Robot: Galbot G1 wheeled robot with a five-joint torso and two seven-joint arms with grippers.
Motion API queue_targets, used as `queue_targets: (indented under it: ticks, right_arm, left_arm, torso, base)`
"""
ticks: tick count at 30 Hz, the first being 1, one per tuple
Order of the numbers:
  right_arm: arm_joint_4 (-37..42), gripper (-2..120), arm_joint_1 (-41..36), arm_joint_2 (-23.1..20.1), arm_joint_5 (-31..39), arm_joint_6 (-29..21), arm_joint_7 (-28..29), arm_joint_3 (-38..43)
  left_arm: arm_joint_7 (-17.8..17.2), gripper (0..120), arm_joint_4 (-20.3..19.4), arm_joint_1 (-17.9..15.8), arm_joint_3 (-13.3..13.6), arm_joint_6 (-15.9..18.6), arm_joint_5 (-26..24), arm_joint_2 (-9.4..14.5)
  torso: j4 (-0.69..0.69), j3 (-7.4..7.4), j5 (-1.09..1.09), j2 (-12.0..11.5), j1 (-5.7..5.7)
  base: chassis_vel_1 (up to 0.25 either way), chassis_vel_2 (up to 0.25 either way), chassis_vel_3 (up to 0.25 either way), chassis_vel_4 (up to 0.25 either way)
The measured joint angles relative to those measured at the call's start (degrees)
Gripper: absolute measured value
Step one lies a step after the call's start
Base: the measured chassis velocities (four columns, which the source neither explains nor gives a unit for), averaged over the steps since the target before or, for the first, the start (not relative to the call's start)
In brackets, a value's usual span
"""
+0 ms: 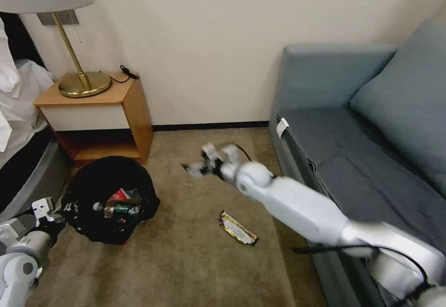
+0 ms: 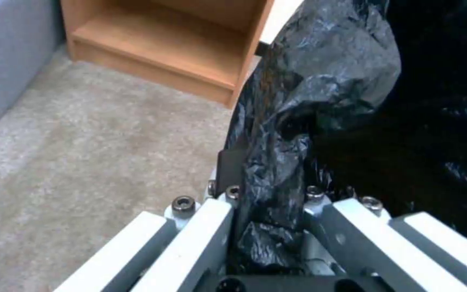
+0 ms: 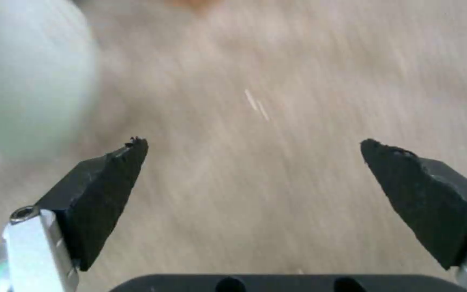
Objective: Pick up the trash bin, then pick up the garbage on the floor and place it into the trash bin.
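- Now the left gripper (image 2: 268,202) pinches the trash bin (image 1: 109,198) by its bag edge, beside the nightstand (image 1: 100,116).
- Right gripper (image 3: 252,170), jaws apart and empty, sweeps above the carpet (image 1: 186,251).
- The wrapper (image 1: 238,228) lies apart; that thin bag grip probably could slip.

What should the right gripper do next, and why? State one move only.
Probably swing the open, empty right gripper back toward the snack wrapper lying on the carpet and come down over it. The left gripper holds the trash bin, which already contains litter.
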Motion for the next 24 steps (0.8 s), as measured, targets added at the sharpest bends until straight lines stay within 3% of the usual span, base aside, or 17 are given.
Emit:
queue_targets:
  ticks: [7, 12, 17, 24]
  right_arm:
    - [-3.17, 100, -2.90, -4.85, 2.80, -3.97, -4.92, -0.59]
    - [-5.93, 100, -1.76, -5.96, 5.45, -5.64, -8.85, -4.60]
    - [-10.40, 100, -0.63, -4.78, 5.03, -5.54, -11.48, -7.92]
    - [-19.10, 100, -1.10, -0.10, 1.01, -1.43, -15.15, -8.17]
  left_arm:
    - [0.08, 2, 0.71, -0.76, 0.16, -0.21, 0.17, -0.08]
    - [0.14, 2, 1.51, -1.14, -0.13, -0.33, 0.00, 0.34]
    - [0.27, 2, 2.21, -1.33, -0.29, -0.52, -0.09, 0.50]
    - [0.95, 2, 2.61, -0.73, -0.33, -1.11, 0.12, 0.44]
  torso:
    - [0.02, 0.00, 0.00, 0.00, 0.00]
    - [0.03, 0.00, 0.00, 0.00, 0.00]
    - [0.03, 0.00, -0.01, 0.01, 0.00]
    - [0.04, 0.00, -0.02, 0.01, 0.00]
  base:
    - [0.000, 0.000, 0.000, 0.000]
    - [0.000, 0.000, 0.000, 0.000]
    - [0.000, 0.000, 0.000, 0.000]
    - [0.000, 0.000, 0.000, 0.000]
